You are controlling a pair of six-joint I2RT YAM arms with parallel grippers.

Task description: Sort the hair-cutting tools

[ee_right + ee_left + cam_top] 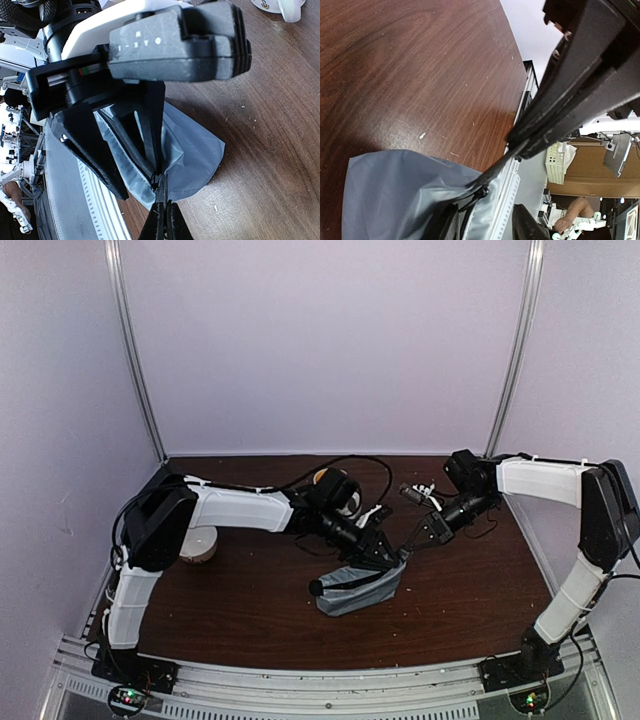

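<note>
Top external: lilac walls (320, 340) enclose a dark wood counter (250, 625). The left jaws are closing on the grey pouch (360, 590) at its upper edge, and the right jaws are pinched together at its zip. A black tool end (316, 588) pokes from the pouch below the left jaws. The right arm's wrist camera is behind the right jaws.

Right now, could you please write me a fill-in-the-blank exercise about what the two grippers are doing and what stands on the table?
1. The left gripper is closing and the right gripper is shut on the grey ____.
2. The white bowl stands beside the ____ arm.
3. The patterned mug stands on the ____, touched by neither gripper.
Missing words: pouch; left; table.
</note>
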